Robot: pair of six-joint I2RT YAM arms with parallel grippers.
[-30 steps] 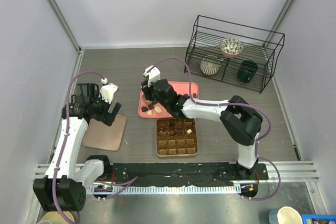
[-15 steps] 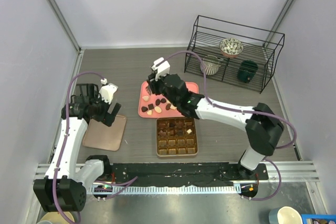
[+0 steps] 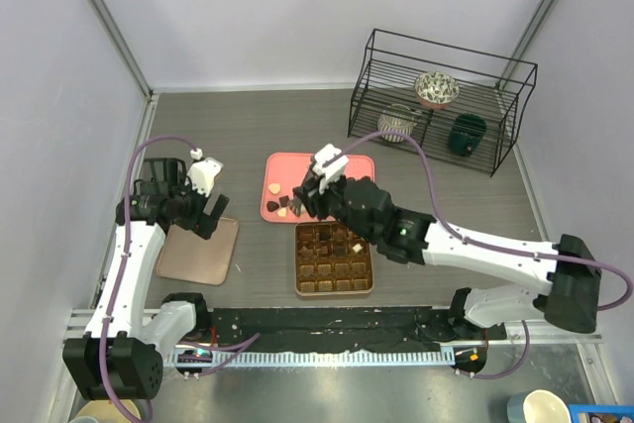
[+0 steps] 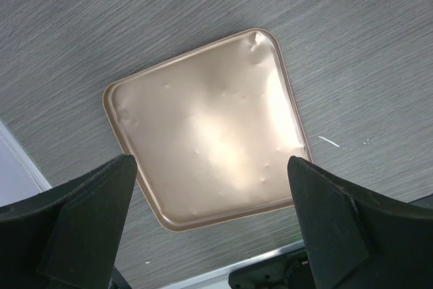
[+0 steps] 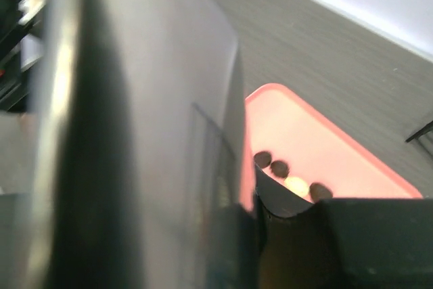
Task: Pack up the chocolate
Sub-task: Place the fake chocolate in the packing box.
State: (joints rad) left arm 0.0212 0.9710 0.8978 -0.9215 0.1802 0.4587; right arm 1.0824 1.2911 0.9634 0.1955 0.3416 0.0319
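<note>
Several chocolates [image 3: 282, 207], dark brown and cream, lie on the near left part of the flat pink tray [image 3: 352, 167]. More chocolates [image 3: 327, 238] fill the far rows of the gold-brown gridded box [image 3: 335, 279]. My right gripper [image 3: 315, 197] hovers over the tray's near edge, just behind the box. In the right wrist view its fingers [image 5: 291, 235] hold a big, blurred, shiny metal tool, and chocolates [image 5: 279, 167] on the pink tray [image 5: 325, 140] lie beyond. My left gripper [image 3: 206, 213] is open and empty, above the gold lid [image 4: 203, 133].
A black wire rack [image 3: 441, 106] with a patterned bowl, a striped cup and a dark green mug stands at the back right. The flat gold lid [image 3: 198, 253] lies on the left of the table. Grey walls close in on both sides.
My right arm has swung right and nearer, carrying its gripper from over the left of the pink tray to the tray's near edge by the box. The left arm has not moved.
</note>
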